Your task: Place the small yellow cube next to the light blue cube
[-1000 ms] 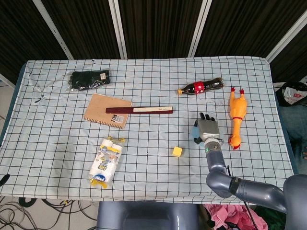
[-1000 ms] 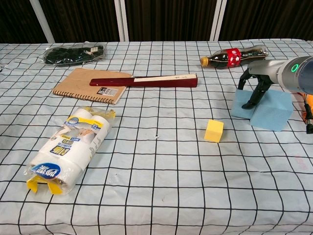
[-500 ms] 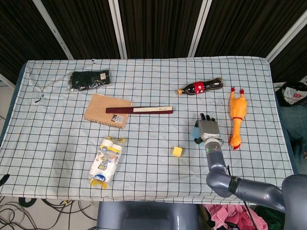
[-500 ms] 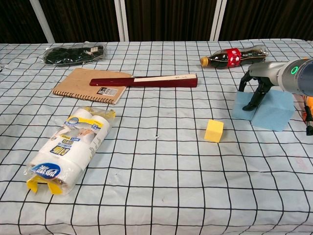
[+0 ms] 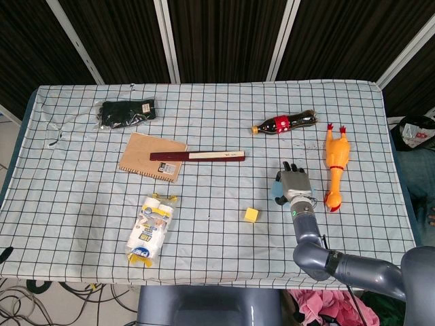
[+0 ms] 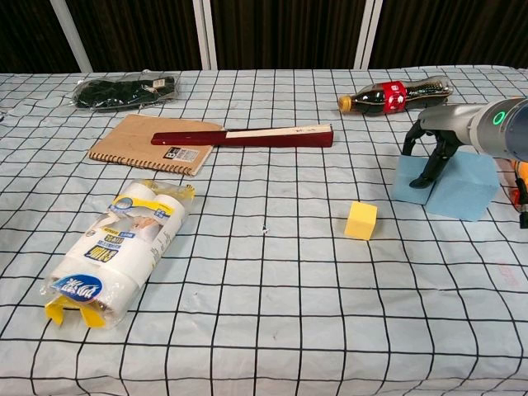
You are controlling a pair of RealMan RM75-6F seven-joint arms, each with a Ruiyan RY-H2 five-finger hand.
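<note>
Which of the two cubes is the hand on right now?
The light blue cube, the bigger one: the right hand has its fingers down on it. The small yellow cube sits apart, nearer the table's middle, untouched.

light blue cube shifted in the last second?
Yes. In chest view the light blue cube, under the right hand, slid slightly right, away from the still yellow cube.

Small yellow cube (image 6: pixel 361 220): matte foam-like block, flat on checked counter (image 6: pixel 264 313), right of frame centre, turned slightly off grid lines. Light blue cube (image 6: pixel 450 185): larger, mid-right of frame, flat on counter, well apart from yellow cube, dark fingers (image 6: pixel 429 161) over its top.
</note>
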